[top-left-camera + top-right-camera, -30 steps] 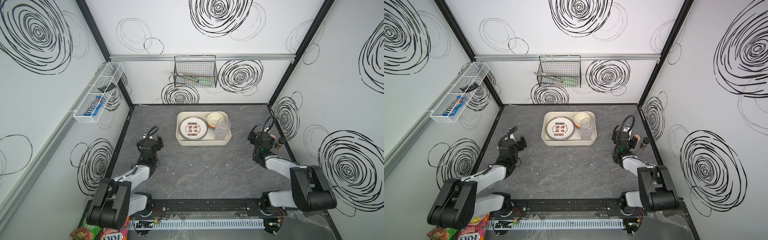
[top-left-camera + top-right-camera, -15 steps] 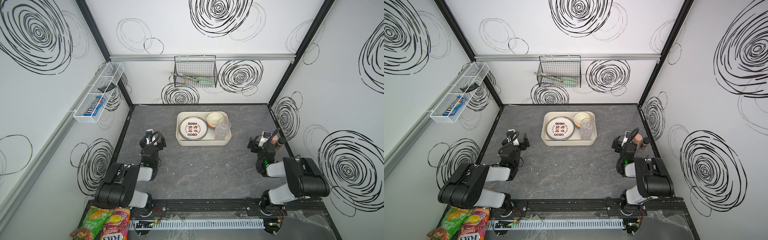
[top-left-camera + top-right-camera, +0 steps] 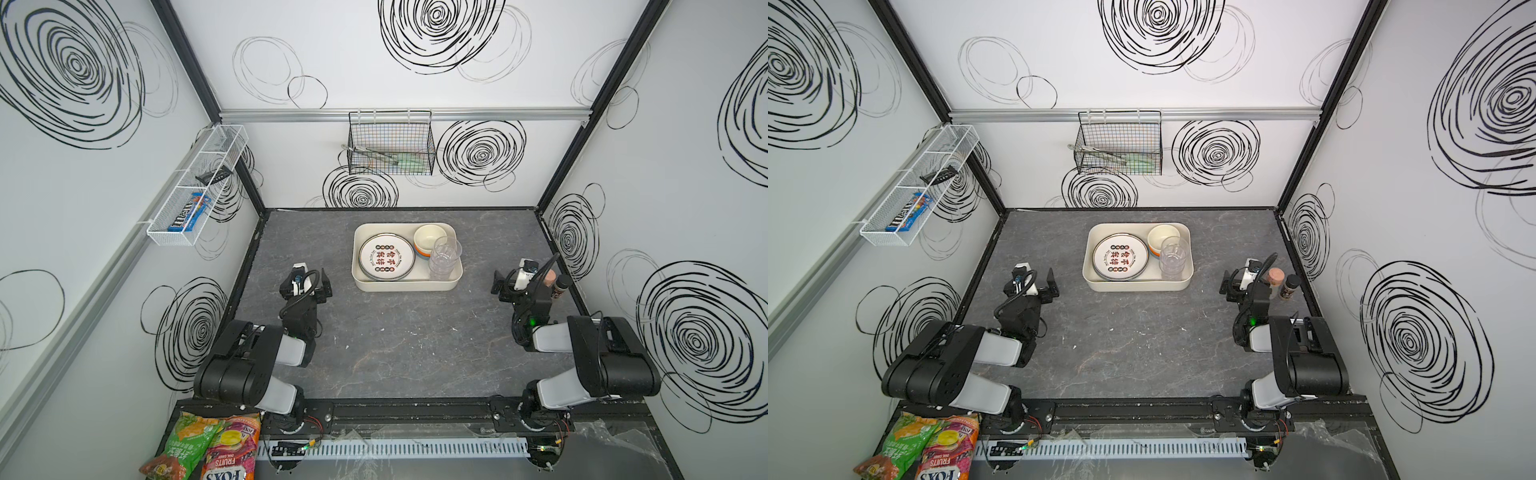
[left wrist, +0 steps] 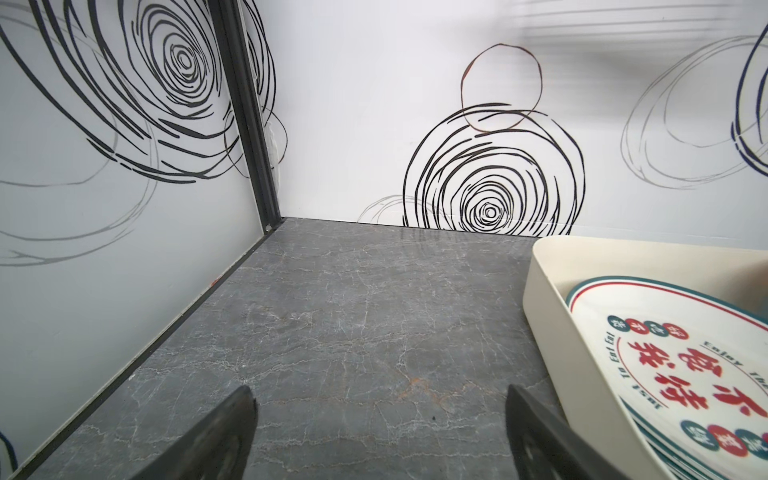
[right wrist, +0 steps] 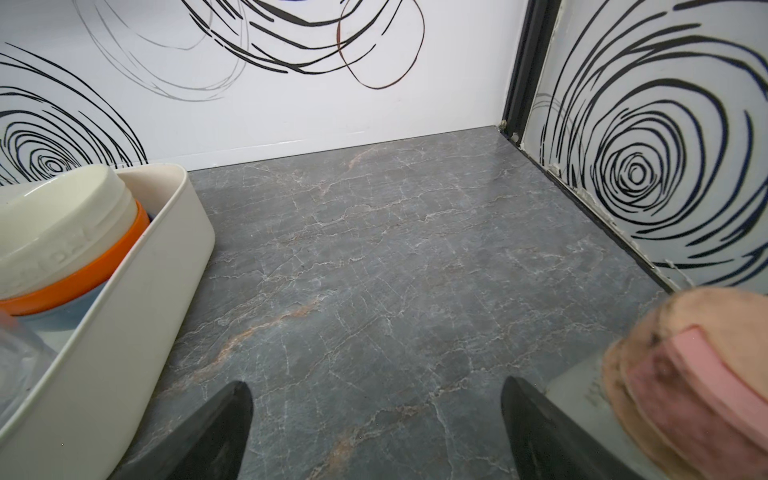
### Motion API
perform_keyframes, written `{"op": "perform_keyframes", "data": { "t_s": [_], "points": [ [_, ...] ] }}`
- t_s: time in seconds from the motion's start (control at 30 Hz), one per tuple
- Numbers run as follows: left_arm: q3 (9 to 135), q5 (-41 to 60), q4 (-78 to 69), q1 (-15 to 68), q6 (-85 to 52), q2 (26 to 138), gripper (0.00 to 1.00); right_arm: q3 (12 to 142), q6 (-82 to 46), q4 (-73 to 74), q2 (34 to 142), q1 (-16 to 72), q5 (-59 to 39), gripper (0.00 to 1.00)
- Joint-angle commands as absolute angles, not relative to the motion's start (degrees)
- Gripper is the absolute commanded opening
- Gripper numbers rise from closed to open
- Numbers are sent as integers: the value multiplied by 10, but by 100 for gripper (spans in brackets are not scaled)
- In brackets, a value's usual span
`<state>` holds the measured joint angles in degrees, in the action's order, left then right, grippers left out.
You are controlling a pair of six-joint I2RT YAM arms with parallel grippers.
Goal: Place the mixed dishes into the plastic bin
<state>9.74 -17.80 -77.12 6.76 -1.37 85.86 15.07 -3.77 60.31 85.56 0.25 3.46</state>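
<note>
Beside the table's left and right edges, both arms have folded back since a second ago, elbows now raised; the bin and its load have not shifted. The left gripper and the right gripper are held well above the grey marble-patterned tabletop, jaws spread wide, holding nothing. The right one stands just beside a pink-lidded spice jar. Toward the back, the shallow cream-white rectangular plastic bin holds a stack of round white plates with red characters, nested cream, orange and blue bowls and stacked clear plastic cups.
</note>
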Motion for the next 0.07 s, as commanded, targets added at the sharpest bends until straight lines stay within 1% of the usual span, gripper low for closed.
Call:
{"op": "perform_keyframes", "data": {
  "t_s": [0.0,0.03],
  "points": [
    [92,-184,-828,71,-2,863,96,155,-37,616,847,0,28,97],
    [89,-184,-829,72,-2,861,96,156,-37,614,847,0,29,97]
  ]
}}
